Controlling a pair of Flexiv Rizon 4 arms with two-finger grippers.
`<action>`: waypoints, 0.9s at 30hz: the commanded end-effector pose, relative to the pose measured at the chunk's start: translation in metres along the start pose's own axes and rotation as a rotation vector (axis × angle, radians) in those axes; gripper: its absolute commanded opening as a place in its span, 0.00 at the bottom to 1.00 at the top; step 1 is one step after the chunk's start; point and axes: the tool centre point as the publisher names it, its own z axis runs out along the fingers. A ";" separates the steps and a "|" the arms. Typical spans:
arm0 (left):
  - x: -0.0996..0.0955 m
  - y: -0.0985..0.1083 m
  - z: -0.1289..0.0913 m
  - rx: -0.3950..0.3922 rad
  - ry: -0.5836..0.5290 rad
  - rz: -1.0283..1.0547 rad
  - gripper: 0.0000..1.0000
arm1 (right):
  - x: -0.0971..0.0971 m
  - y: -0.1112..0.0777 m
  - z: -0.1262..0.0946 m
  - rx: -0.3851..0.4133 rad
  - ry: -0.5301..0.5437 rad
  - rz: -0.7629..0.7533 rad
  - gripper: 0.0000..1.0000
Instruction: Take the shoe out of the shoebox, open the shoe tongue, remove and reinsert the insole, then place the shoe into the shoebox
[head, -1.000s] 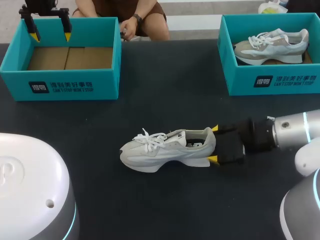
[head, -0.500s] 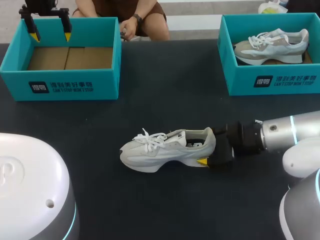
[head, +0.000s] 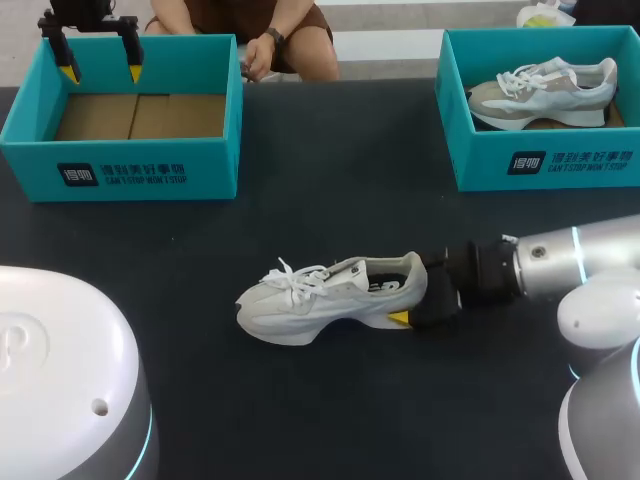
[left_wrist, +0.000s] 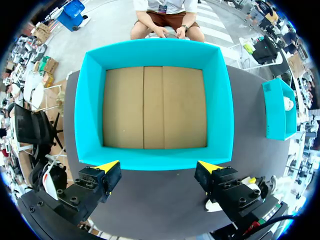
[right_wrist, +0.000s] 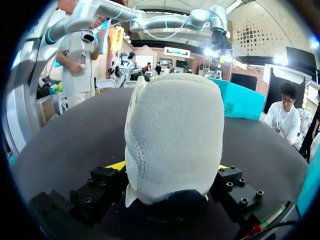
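A light grey shoe (head: 330, 295) with white laces stands upright on the dark table, toe to the left. My right gripper (head: 412, 292) is at its heel, with one finger (head: 398, 318) against the near side and the other hidden behind the shoe. In the right wrist view the heel (right_wrist: 172, 135) fills the gap of the right gripper (right_wrist: 170, 166), and both fingers lie against its sides. My left gripper (head: 101, 72) hangs open over the back rim of the empty teal shoebox (head: 120, 165). From the left wrist view, that left gripper (left_wrist: 159, 166) looks down into the shoebox (left_wrist: 155, 159).
A second teal box (head: 545, 165) at the back right holds another grey shoe (head: 545, 90). That box (left_wrist: 277, 112) also shows to the right of the empty one. My arms' white bases fill the near corners (head: 60, 380).
My right gripper has slid left around the heel and its fingers have come in on it. The shoe has shifted slightly left. The left arm has not moved.
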 end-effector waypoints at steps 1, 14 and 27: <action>0.000 0.000 0.000 -0.001 -0.001 0.000 1.00 | -0.006 -0.001 0.003 0.012 0.010 0.003 0.00; 0.000 0.000 0.000 -0.001 -0.001 0.000 1.00 | -0.008 -0.006 0.004 0.028 0.028 -0.010 0.00; 0.000 0.000 0.000 -0.001 -0.001 0.000 1.00 | -0.008 -0.006 0.004 0.028 0.028 -0.010 0.00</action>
